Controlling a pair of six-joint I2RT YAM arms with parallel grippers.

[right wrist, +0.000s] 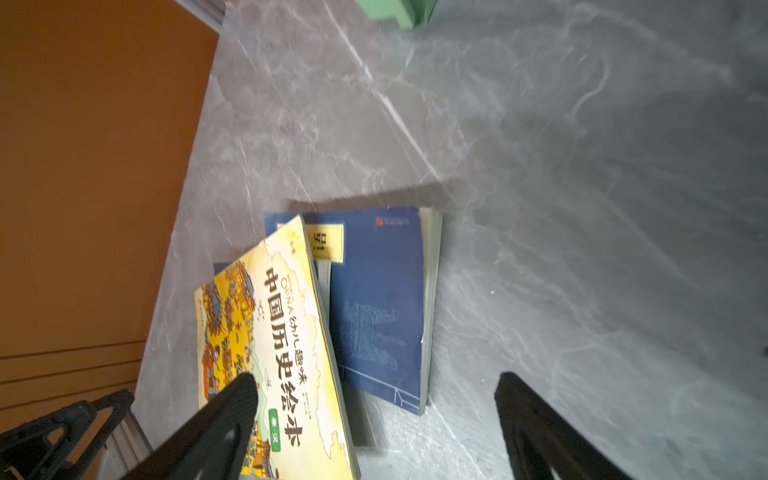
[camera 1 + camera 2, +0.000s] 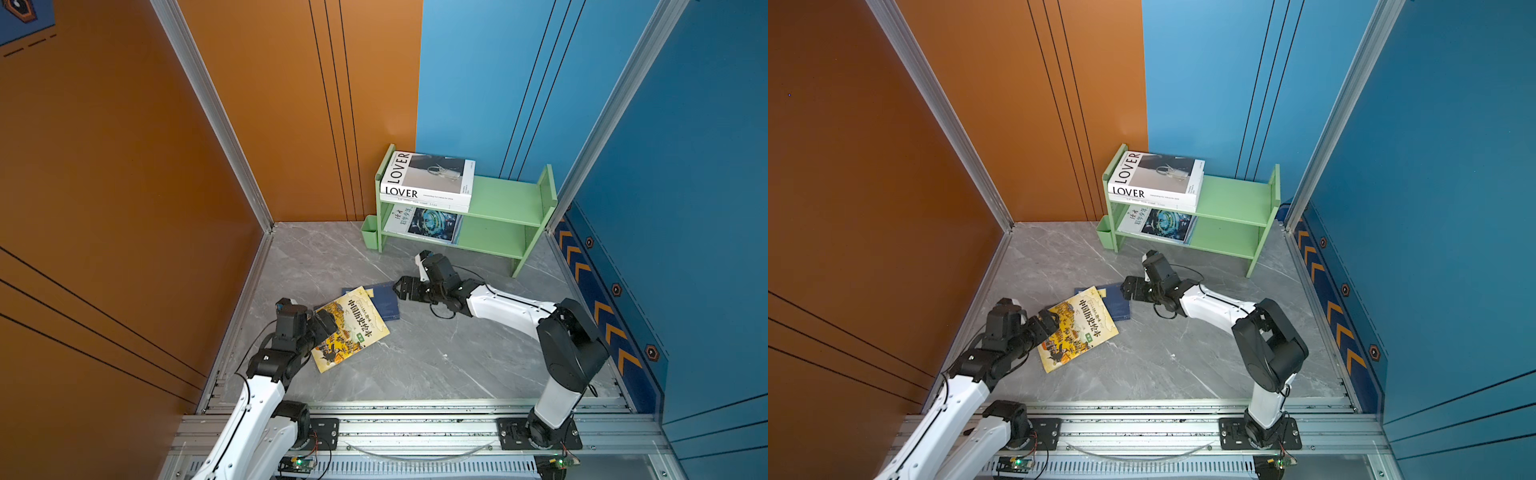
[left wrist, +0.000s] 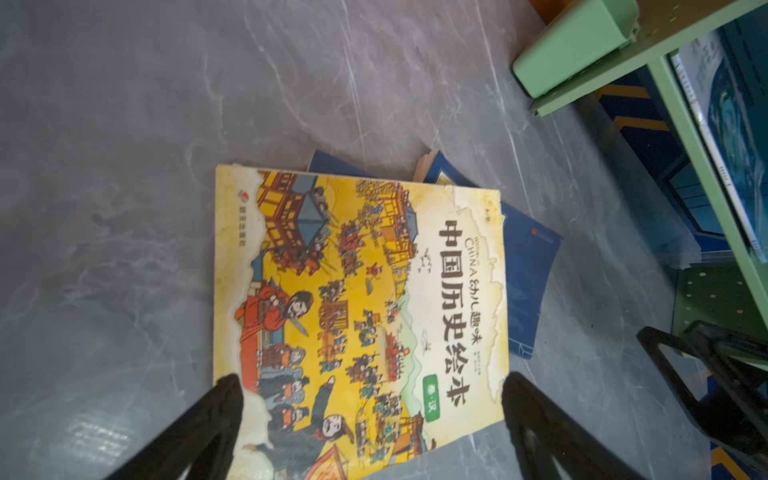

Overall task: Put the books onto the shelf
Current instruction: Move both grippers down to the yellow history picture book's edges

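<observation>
Left tool [image 3: 372,390] is spread wide and grips nothing. It hangs over the near end of the yellow book [image 3: 361,316], which lies straight ahead of it. The title edge runs away from the tool, and the long axis looks to run across it, tho that's hard to be sure. The cover is much wider than the gap btwn the fingers [image 3: 224,407]. The book leans on navy books [image 1: 378,307] on the worktop [image 2: 415,365]. Right tool [image 1: 376,380], likewise spread and empty, faces the pile from the opp. side, w/ a navy cover dead ahead. Left arm looks nearer the yellow book. Shelf [image 2: 507,199] is well beyond both tools.
</observation>
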